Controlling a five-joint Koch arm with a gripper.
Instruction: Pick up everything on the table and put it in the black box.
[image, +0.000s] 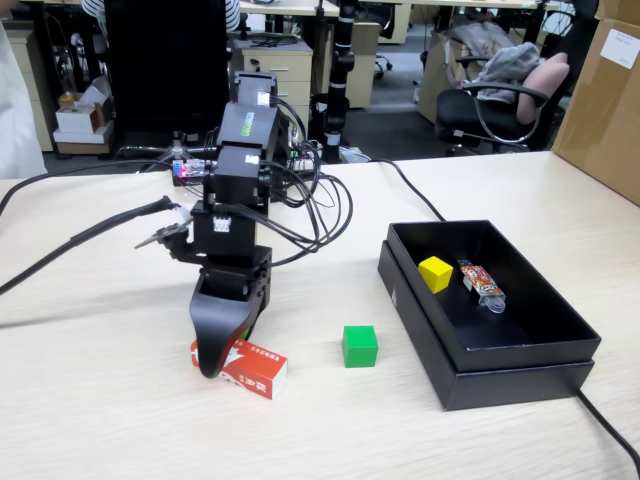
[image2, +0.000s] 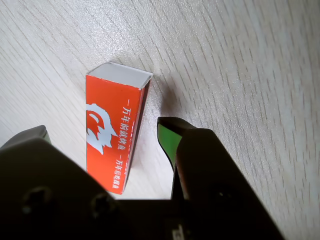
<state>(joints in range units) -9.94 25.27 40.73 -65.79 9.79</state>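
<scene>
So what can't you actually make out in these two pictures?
- Carton: in the fixed view the pincer covers its left end.
- Carton: in the wrist view the pincer body hides its near end.
- Packet in the black box: print too small to read.
- Green cube and yellow cube: outside the wrist view.

Fixed view, you've got the carton (image: 250, 368) front-left on the table (image: 120, 420), gripper (image: 215, 365) straddling it. Cube (image: 360, 345) sits btwn carton & box (image: 540, 345). Second cube (image: 435, 273) & packet (image: 482, 283) inside box, side by side.
</scene>
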